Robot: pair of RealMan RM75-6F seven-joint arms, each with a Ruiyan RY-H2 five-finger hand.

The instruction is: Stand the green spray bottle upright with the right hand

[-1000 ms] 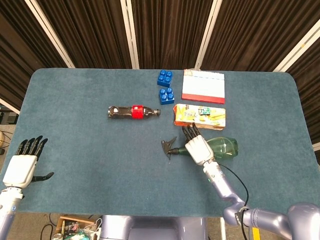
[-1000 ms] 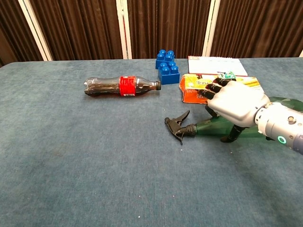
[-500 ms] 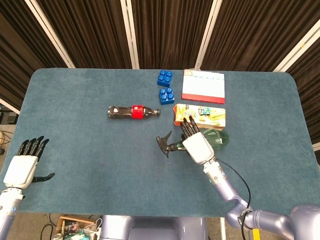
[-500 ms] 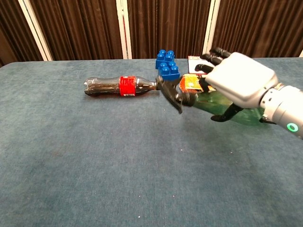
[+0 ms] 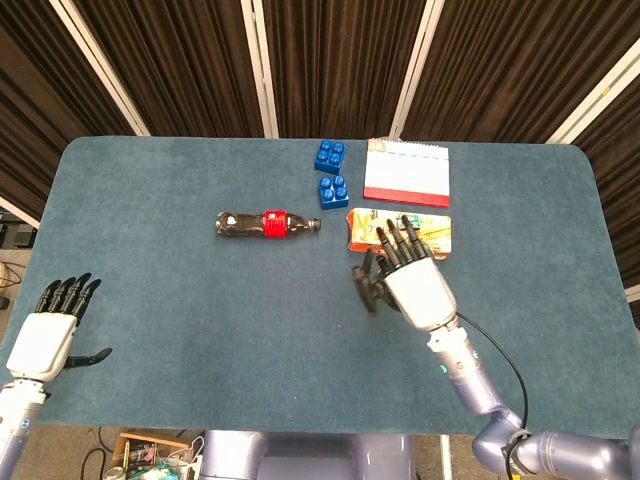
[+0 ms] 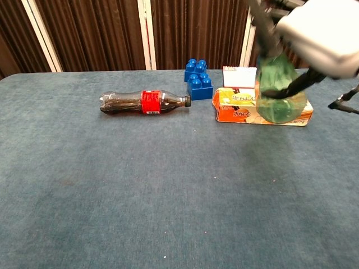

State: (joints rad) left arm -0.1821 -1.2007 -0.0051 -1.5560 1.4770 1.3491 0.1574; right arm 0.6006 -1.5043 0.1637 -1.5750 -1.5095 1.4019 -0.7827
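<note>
The right hand [image 5: 418,287] grasps the green spray bottle [image 6: 279,92], holding it upright above the table [image 5: 180,300]. The left hand [image 5: 47,335] rests with fingers spread, holding nothing.

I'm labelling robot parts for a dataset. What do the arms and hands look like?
Both hands, left hand and right hand, have pale grey-white blocky backs with black fingers. The arms are silver-grey tubes; a thin black cable loops along the right forearm.
</note>
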